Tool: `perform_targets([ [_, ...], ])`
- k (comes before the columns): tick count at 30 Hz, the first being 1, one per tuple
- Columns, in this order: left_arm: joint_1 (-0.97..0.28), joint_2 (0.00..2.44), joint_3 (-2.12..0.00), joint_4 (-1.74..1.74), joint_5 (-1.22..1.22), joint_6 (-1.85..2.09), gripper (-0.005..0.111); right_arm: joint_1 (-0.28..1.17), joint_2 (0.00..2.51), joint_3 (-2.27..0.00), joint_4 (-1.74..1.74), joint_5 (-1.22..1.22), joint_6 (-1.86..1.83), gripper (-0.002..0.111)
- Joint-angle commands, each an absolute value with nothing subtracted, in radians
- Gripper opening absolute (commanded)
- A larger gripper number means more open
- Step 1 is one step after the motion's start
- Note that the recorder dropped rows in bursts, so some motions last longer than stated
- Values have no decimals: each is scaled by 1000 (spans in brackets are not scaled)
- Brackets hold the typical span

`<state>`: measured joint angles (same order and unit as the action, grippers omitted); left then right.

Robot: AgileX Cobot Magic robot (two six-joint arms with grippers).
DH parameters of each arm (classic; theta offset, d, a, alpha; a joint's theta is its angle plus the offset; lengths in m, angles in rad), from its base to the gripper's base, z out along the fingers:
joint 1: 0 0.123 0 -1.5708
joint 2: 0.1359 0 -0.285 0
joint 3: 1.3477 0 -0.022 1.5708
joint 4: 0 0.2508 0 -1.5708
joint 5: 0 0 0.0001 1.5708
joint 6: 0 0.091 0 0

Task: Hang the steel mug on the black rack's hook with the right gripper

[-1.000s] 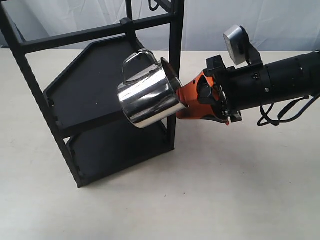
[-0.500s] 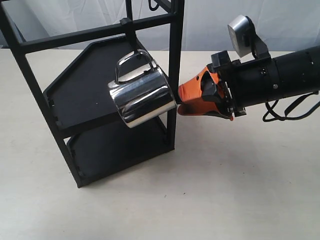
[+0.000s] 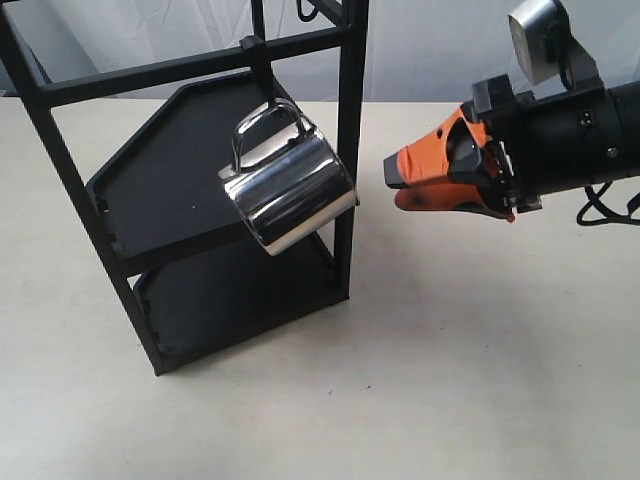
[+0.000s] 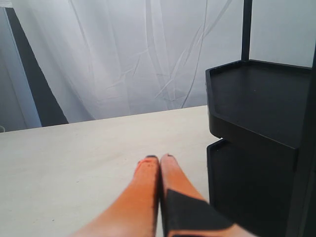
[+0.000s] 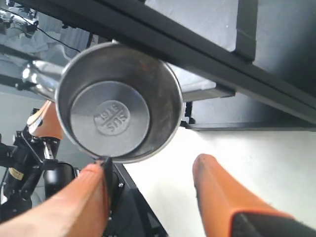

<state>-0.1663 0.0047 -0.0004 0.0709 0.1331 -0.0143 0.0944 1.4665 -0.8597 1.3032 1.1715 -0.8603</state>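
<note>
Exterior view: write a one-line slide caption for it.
Steel mug hangs by its handle from the black rack's hook, tilted, while the open right hand sits clear of it beside the rack.

exterior view looks down on the rack (image 3: 200,200); left wrist sits low beside it, right wrist faces it close.

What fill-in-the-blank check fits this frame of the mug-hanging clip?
1. The steel mug hangs from the hook by its ____.
2. The right gripper is ____, apart from the mug.
3. The black rack carries ____ flat shelves.
4. The left gripper has its orange fingers pressed ____.

Missing words: handle; open; two; together
</note>
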Motion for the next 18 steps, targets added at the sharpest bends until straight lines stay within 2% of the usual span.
perform_targets([
  [1, -171, 0, 0, 72, 128, -17, 2, 89, 1406, -855, 1205, 1195, -804, 50],
  [9, -171, 0, 0, 72, 128, -17, 2, 89, 1156, -855, 1035, 1219, -627, 50],
  [18, -171, 0, 0, 72, 128, -17, 2, 93, 910, -855, 1031, 1221, -592, 50],
])
